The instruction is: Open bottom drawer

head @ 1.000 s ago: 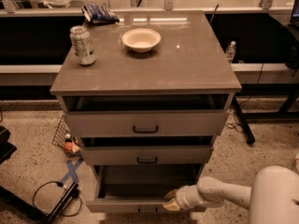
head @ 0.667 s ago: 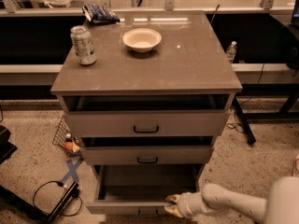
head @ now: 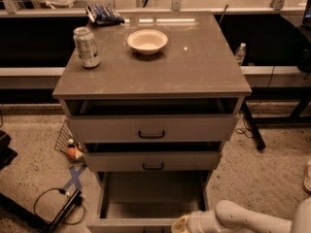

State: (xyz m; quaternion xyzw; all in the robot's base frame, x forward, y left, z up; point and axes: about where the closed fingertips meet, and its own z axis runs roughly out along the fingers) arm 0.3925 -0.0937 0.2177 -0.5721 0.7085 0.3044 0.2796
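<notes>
I am pulling with my gripper [head: 181, 224] at the front of the bottom drawer [head: 146, 198], which is standing far out at six o'clock of the cabinet [head: 199, 69]; I cannot tell its grip, and further pulling is risking dragging the drawer off its runners.

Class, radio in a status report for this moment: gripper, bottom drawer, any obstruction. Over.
Gripper low at the front edge of the lowermost grey-beige drawer. Drawer pulled well out, plain grey interior showing. Nothing seen blocking its front.
</notes>
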